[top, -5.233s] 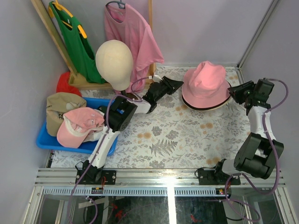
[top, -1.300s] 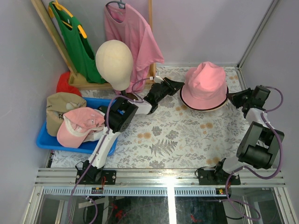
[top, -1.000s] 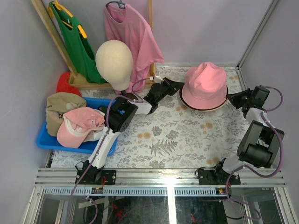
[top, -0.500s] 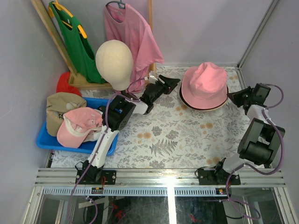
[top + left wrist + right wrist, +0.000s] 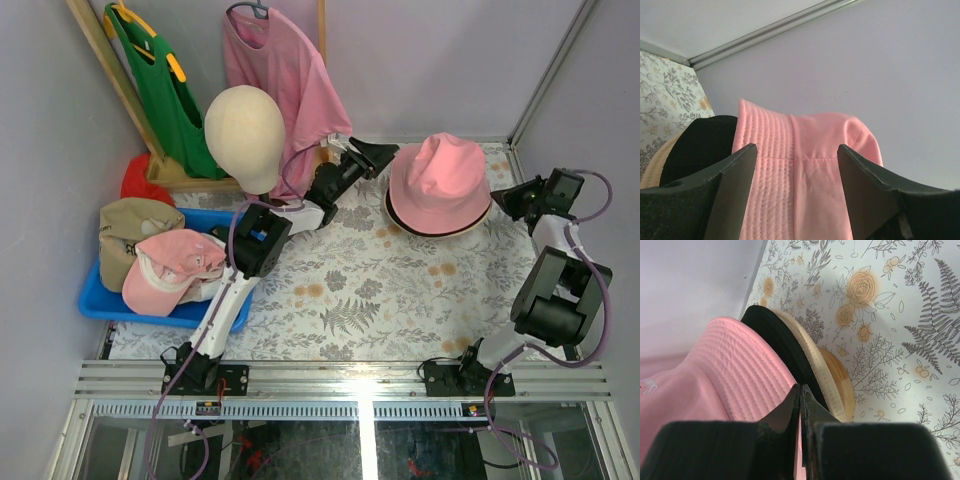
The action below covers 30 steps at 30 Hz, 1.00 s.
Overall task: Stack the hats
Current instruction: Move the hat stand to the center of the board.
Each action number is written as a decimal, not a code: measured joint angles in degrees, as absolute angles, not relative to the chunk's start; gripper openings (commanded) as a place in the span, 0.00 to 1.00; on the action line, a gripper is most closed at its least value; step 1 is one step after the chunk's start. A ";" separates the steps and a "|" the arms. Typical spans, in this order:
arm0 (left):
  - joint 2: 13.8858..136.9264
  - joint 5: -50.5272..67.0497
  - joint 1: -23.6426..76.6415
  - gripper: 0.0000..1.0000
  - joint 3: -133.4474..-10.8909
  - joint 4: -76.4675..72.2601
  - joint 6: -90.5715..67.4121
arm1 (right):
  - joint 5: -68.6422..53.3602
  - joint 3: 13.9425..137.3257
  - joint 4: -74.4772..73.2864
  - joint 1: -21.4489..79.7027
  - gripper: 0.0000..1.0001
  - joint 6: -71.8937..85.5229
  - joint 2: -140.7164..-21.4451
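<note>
Pink bucket hat [image 5: 440, 180] down on counter [image 5: 380, 290] | left hand [image 5: 385, 157] open, empty, beside brim | right hand [image 5: 508, 198] shut at far brim | next, likely: fetch pink cap [image 5: 175, 265]

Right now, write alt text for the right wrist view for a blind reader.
A pink bucket hat tops a stack, with a black brim and a tan brim showing beneath, on a floral tablecloth. The shut right claw points at the stack's edge.
</note>
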<state>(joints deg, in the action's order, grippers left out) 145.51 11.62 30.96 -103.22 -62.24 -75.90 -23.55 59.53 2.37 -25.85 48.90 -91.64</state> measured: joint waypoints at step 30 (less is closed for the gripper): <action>149.25 15.46 31.03 0.40 -106.41 -59.64 -75.99 | -23.11 62.04 2.04 -24.12 0.00 48.84 -94.89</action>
<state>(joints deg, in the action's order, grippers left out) 149.25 15.46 31.03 -106.41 -59.64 -75.99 -23.11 62.04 2.04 -24.12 48.84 -94.89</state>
